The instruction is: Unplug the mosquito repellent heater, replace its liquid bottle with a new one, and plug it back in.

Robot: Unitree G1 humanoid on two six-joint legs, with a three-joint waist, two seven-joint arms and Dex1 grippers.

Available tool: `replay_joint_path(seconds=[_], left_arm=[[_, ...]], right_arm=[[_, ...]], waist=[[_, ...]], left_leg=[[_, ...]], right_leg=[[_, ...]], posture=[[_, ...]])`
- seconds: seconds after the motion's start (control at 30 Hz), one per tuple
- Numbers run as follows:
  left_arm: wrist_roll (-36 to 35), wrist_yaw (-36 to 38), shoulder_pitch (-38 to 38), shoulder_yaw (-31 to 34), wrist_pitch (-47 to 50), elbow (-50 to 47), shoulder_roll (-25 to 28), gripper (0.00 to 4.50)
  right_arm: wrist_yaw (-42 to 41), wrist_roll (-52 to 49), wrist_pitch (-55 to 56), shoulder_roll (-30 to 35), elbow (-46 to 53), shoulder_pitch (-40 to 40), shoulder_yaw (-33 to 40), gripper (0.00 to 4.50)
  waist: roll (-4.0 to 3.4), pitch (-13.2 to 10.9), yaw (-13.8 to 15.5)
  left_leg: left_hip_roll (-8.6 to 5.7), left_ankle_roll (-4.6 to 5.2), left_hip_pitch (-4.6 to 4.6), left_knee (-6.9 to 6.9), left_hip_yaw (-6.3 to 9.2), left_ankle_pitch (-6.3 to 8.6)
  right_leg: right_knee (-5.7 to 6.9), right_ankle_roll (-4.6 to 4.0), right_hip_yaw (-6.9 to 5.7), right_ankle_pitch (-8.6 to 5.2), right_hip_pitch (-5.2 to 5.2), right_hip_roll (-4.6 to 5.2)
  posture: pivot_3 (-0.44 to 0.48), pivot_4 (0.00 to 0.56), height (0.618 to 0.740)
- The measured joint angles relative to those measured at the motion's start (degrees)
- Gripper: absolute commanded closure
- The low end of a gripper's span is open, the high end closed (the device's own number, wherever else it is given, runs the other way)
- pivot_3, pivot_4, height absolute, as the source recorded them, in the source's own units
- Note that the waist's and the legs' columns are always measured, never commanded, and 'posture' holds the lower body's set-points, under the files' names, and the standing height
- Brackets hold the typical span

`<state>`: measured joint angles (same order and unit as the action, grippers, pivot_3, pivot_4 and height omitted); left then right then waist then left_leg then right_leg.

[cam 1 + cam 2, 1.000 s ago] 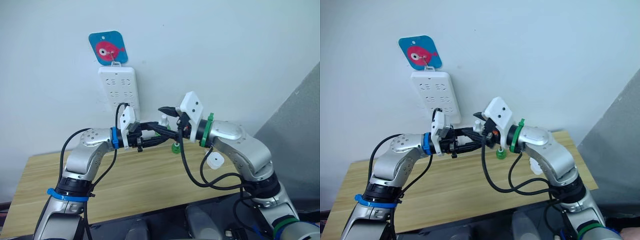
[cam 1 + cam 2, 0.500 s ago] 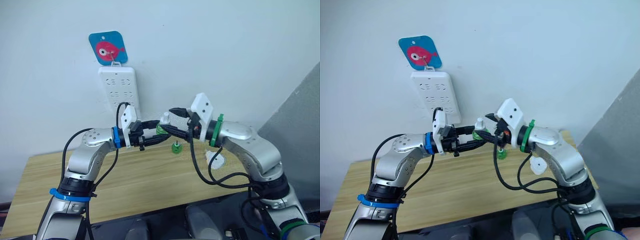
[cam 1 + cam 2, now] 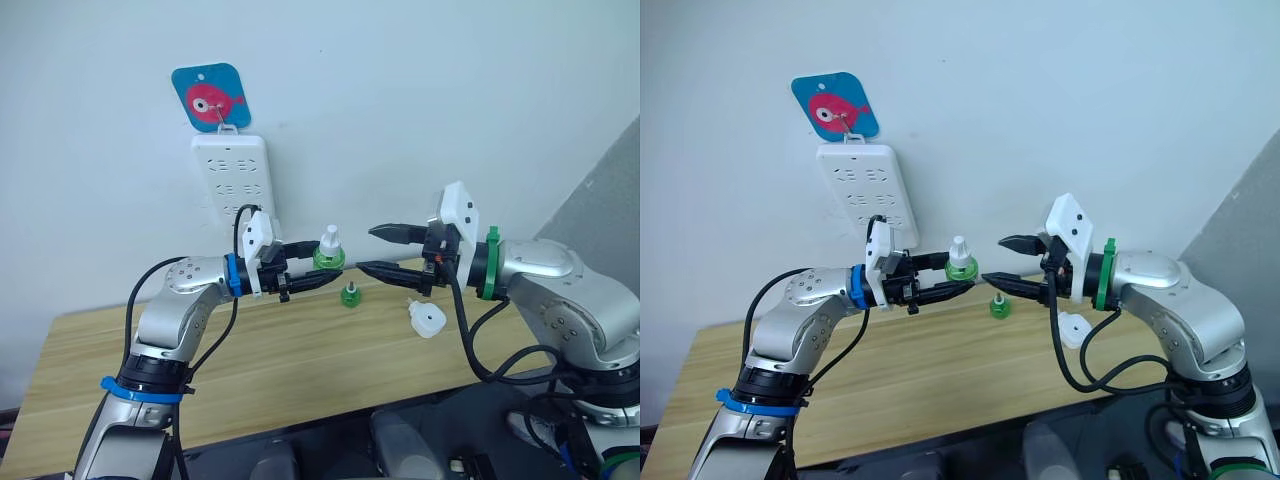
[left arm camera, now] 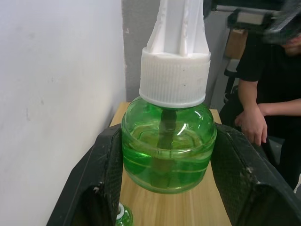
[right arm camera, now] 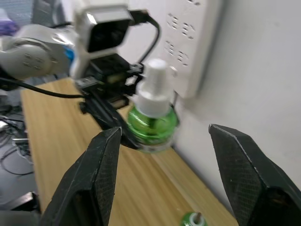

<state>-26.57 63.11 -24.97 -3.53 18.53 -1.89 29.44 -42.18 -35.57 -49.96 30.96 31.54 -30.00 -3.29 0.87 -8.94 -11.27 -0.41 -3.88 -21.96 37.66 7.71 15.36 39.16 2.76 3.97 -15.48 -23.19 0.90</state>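
A green liquid bottle with a white ribbed cap and spout is held upright in the air, my left gripper shut on its belly. In the left wrist view the black fingers clamp the bottle from both sides. My right gripper hangs open just right of the bottle, apart from it and holding nothing. The white mosquito repellent heater lies unplugged on the wooden table, below my right gripper. A second green bottle stands on the table by the wall.
A white multi-socket power strip hangs on the wall from a hook with a blue fish card, above and left of the held bottle. A person in dark clothes stands beyond the table's right end.
My right gripper has drawn away to the right from the bottle and stands open. The bottle stays in my left gripper, which has hardly moved.
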Motion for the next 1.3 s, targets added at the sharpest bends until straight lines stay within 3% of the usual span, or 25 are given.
replay_joint_path(seconds=[0.07, 0.13, 0.43, 0.77, 0.87, 1.13, 1.3], left_arm=[[0.0, 0.0, 0.0, 0.0, 0.0, 0.1, 0.0, 2.18], [0.1, 0.0, 0.0, 0.0, 0.0, 0.3, 0.0, 2.18], [0.1, 0.0, -0.1, 0.0, 0.0, 0.2, -0.3, 2.18], [0.0, -0.6, -0.1, 0.0, 0.9, -0.5, -0.4, 2.18], [0.0, -0.9, -0.1, 0.0, 1.1, -0.6, -0.4, 2.18], [0.0, -1.1, 0.0, -0.1, 1.2, -0.6, -0.3, 2.18], [0.0, -0.9, 0.0, -0.1, 1.2, -0.6, -0.3, 2.19]], right_arm=[[1.9, -0.1, -0.2, -2.1, 0.0, 0.0, -0.5, 0.14], [4.3, 1.2, 0.0, -3.7, -0.2, -0.4, -2.0, 0.0], [11.9, 9.9, 4.7, -11.8, -7.1, -3.0, -9.2, 0.0], [10.2, 9.5, 5.6, -12.9, -7.7, -3.1, -9.2, 0.0], [9.8, 9.1, 5.6, -13.3, -7.5, -3.0, -9.2, 0.62], [9.7, 9.1, 5.3, -13.1, -7.1, -2.8, -9.1, 3.44], [9.5, 9.1, 5.4, -13.0, -7.0, -2.8, -9.1, 3.48]], waist=[[0.0, 0.0, 0.1], [0.0, 0.0, 0.1], [-0.01, 0.0, 0.1], [-0.02, 0.0, 0.1], [-0.02, 0.0, 0.1], [-0.02, 0.0, 0.1], [-0.02, 0.0, 0.1]], left_leg=[[-0.02, 0.0, -0.01, 0.0, 0.01, 0.0], [-0.04, 0.0, -0.02, 0.01, 0.0, 0.0], [-0.03, -0.01, -0.01, 0.01, 0.05, 0.0], [-0.04, -0.01, -0.01, 0.0, 0.05, 0.0], [-0.04, -0.01, -0.02, 0.01, 0.05, 0.0], [-0.04, -0.01, -0.02, 0.0, 0.05, 0.0], [-0.04, 0.0, -0.02, 0.01, 0.05, 0.0]], right_leg=[[0.01, 0.0, 0.0, 0.0, 0.0, 0.01], [0.0, 0.0, 0.01, 0.0, 0.0, 0.04], [0.0, 0.0, -0.02, 0.0, 0.0, 0.04], [-0.01, 0.0, -0.02, 0.0, 0.0, 0.06], [-0.01, 0.0, -0.02, 0.0, 0.0, 0.06], [-0.01, 0.0, -0.02, 0.0, 0.0, 0.06], [-0.01, 0.0, -0.02, 0.0, 0.0, 0.06]], posture=[[-0.203, 0.104, 0.74], [-0.203, 0.104, 0.74], [-0.199, 0.102, 0.74], [-0.19, 0.102, 0.74], [-0.193, 0.103, 0.74], [-0.193, 0.104, 0.74], [-0.193, 0.104, 0.74]])
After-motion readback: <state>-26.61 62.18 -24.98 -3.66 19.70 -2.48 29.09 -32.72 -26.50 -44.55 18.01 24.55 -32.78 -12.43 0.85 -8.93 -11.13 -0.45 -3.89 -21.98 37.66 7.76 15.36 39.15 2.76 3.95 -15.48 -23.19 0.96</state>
